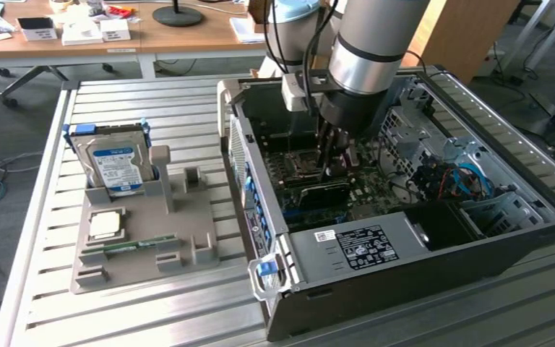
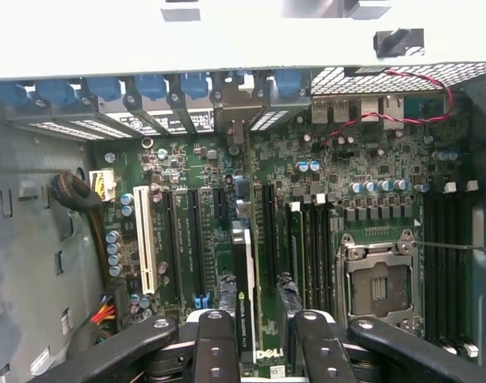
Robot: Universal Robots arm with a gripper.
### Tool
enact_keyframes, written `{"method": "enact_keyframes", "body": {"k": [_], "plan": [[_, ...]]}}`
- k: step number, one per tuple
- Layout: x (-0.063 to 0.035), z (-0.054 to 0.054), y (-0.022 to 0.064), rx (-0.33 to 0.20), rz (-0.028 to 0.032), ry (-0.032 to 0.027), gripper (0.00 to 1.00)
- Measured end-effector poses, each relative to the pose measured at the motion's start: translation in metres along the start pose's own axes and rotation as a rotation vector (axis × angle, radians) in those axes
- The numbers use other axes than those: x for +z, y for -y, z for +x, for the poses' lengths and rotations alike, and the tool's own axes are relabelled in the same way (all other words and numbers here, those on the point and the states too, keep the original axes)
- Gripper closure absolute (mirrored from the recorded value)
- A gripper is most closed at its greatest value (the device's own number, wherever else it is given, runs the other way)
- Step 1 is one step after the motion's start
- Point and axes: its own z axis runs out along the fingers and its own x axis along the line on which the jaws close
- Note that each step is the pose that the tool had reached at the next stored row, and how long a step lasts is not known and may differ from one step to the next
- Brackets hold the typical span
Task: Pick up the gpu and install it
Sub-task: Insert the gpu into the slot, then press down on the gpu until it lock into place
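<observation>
Gripper is down inside the open computer case, part open around the gpu, one finger to each side of the card. The card stands on edge over the motherboard, lined up with the long expansion slots; whether it is seated cannot be told. In the exterior view the case sits on the slatted worktop. At about 9 o'clock from the case stands a grey parts holder, carrying a hard drive upright, a processor and a memory stick.
</observation>
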Motion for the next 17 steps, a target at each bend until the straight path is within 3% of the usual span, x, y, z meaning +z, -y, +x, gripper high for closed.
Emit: {"method": "enact_keyframes", "body": {"k": [13,17], "plan": [[-0.0001,0.0,0.0,0.0,0.0,-0.0001,0.66],[0.0,0.0,0.0,0.0,0.0,-0.0001,0.8]]}}
